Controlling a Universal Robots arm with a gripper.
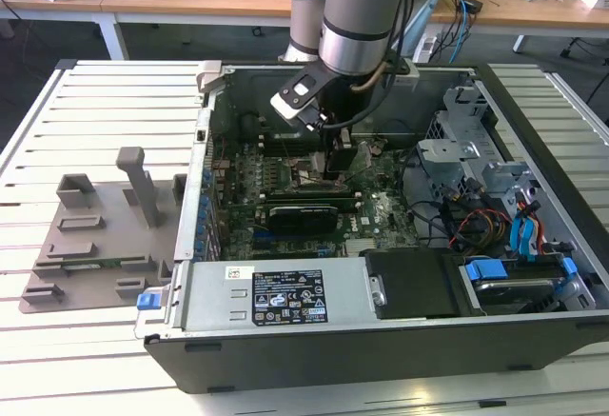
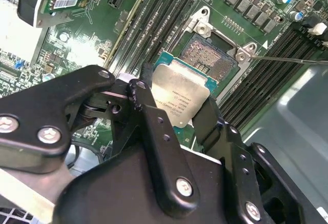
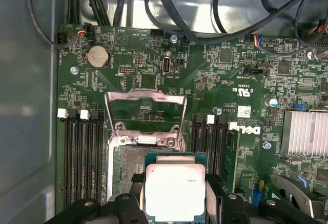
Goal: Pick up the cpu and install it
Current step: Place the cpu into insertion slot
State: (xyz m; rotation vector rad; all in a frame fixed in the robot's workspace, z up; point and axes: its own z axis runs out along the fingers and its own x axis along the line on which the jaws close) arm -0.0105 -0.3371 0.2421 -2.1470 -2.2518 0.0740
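My gripper (image 3: 175, 185) is clenched on the cpu (image 3: 175, 196), with one of my fingers (image 3: 213, 188) pressed to each of two opposite edges, spread just as wide as the chip. The cpu lies flat with its silvery lid up. It is close to square, so I can pick out no long axis, and its edges run parallel to those of the socket (image 3: 127, 160). I hold it over the near part of the socket, whose bare contacts show beyond its far edge and along one side; whether it touches them I cannot tell. Just past that, the load plate (image 3: 145, 100) stands swung up, leaving the opening free. Memory slots (image 3: 81, 157) flank the socket closely on both sides. Farther off are a coin battery (image 3: 97, 56), black cables (image 3: 169, 19) and the grey case wall (image 3: 25, 106)
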